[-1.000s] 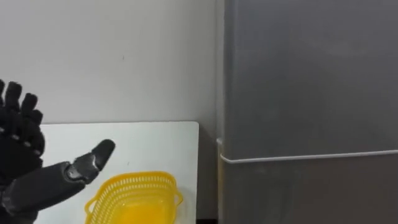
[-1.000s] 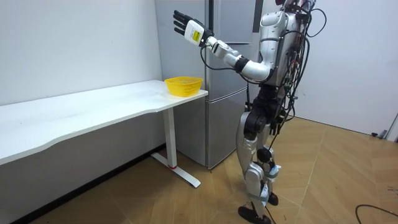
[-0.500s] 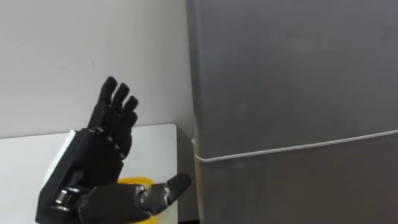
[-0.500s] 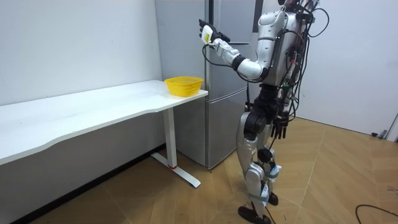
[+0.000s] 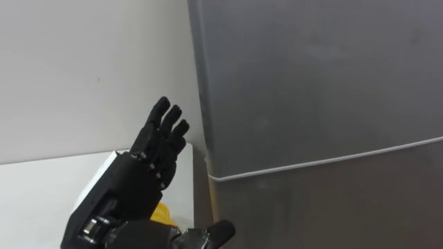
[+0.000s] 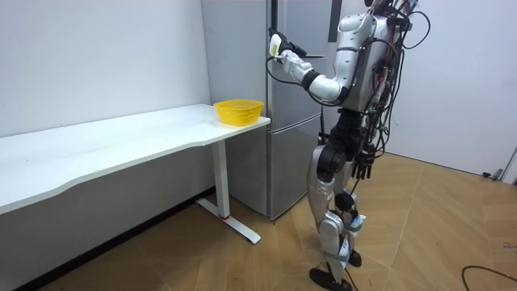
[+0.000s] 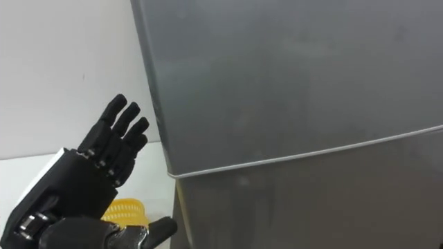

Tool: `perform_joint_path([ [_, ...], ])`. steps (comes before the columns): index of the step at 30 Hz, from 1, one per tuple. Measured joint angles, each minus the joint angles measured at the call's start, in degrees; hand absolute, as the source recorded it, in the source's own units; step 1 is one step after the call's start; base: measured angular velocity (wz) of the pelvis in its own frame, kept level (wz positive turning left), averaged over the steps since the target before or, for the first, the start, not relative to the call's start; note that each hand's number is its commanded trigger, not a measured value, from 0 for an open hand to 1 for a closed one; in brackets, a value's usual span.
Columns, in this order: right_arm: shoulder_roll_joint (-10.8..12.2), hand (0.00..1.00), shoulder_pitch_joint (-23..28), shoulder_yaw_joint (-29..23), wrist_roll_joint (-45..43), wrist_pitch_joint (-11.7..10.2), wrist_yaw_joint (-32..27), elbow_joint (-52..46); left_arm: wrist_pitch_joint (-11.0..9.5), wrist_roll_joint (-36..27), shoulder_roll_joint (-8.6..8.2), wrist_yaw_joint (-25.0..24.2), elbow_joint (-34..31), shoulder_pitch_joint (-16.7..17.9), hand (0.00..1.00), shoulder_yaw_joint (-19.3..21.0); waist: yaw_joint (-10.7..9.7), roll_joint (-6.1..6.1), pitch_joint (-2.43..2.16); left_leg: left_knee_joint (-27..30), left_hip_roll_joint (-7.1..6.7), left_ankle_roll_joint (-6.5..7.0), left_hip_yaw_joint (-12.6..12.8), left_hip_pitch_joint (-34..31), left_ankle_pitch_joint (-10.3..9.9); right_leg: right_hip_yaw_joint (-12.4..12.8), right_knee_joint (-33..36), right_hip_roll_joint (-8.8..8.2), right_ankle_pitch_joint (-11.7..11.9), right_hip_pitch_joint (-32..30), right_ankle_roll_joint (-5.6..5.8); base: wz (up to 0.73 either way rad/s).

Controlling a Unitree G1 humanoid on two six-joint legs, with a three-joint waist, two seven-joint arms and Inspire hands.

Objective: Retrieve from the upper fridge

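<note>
left hand (image 5: 135,190) now closer to left edge of fridge (image 5: 311,104) than before, fingers spread, holding nothing. yellow basket (image 6: 238,111) left of fridge. right hand (image 6: 361,168) hanging low, grip can't tell.

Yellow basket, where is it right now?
In the room view the basket sits on the end of the table next to the fridge. In the eye views it peeks out low behind the open left hand.
</note>
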Motion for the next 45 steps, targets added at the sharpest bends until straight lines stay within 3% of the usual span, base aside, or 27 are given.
perform_joint_path([
  [7, -0.02, 0.00, -0.23, -0.01, -0.04, 0.08, -1.05, 0.46, 0.09, -0.04, 0.07, -1.04, 0.00, 0.00, 0.00, -1.07, -0.09, -0.45, 0.27, -0.01, -0.01, 0.00, 0.94, -0.14, 0.00, 1.00, -0.06, 0.05, 0.01, -0.44, 0.01, -0.08],
  [15, -0.17, 0.00, -1.19, 0.07, 0.70, 0.83, -1.57, 0.91, 1.31, -0.86, 0.33, -2.95, -0.04, -1.35, 0.00, -3.24, -0.35, 0.36, -0.30, -0.03, 0.01, 0.00, 1.53, -0.25, 0.00, 1.26, -0.17, 0.04, 0.01, -0.65, 0.01, -0.01],
  [25, -0.62, 0.00, -1.16, 0.54, 2.67, 0.78, -1.62, 0.90, 1.65, -1.73, 0.75, -2.70, -0.03, -1.47, 0.00, -3.09, -0.81, -0.04, -0.05, -0.03, 0.11, 0.00, 2.25, -0.14, -0.01, 1.26, -0.11, 0.02, 0.03, -0.62, 0.00, 0.00],
  [36, -0.62, 0.00, -1.02, 0.56, 2.66, 0.80, -1.63, 0.90, 1.76, -1.72, 0.80, -2.59, -0.04, -1.47, 0.00, -3.17, -1.14, -0.22, -0.13, -0.03, 0.14, 0.00, 2.36, -0.02, -0.01, 1.31, -0.11, 0.07, 0.05, -0.70, -0.02, 0.00],
  [37, -0.62, 0.00, -1.00, 0.61, 2.69, 0.80, -1.62, 0.90, 1.76, -1.72, 0.81, -2.58, -0.04, -1.47, 0.35, -3.20, -1.13, -0.23, -0.15, -0.01, 0.15, 0.00, 2.36, -0.03, -0.01, 1.30, -0.11, 0.08, 0.05, -0.69, -0.02, 0.00],
  [38, -0.67, 0.00, -1.00, 0.74, 2.74, 0.79, -1.62, 0.92, 1.76, -1.74, 0.82, -2.59, -0.05, -1.47, 0.56, -3.24, -1.12, -0.23, -0.18, -0.01, 0.15, 0.00, 2.35, -0.03, -0.01, 1.31, -0.10, 0.08, 0.06, -0.66, -0.03, 0.00],
  [39, -0.80, 0.00, -1.01, 1.19, 3.01, 0.78, -1.63, 0.92, 1.76, -1.75, 0.82, -2.63, -0.05, -1.47, 0.74, -3.25, -1.11, -0.21, -0.19, -0.01, 0.16, 0.00, 2.35, -0.03, -0.01, 1.31, -0.08, 0.08, 0.07, -0.64, -0.04, 0.00],
  [41, -0.92, 0.00, -1.01, 1.31, 3.29, 0.77, -1.65, 0.95, 1.75, -1.75, 0.82, -2.63, -0.05, -1.47, 0.99, -3.24, -1.09, -0.20, -0.23, -0.01, 0.16, 0.00, 2.34, -0.04, -0.01, 1.31, -0.06, 0.08, 0.10, -0.62, -0.03, 0.00],
  [45, -1.07, 0.00, -1.04, 2.32, 3.42, 0.71, -1.57, 0.98, 1.75, -1.73, 0.82, -0.99, -0.04, -1.47, 1.00, -1.74, -0.93, -0.15, -0.37, -0.01, 0.15, 0.00, 2.29, -0.06, -0.01, 1.23, -0.07, 0.06, 0.10, -0.59, -0.03, 0.00],
])
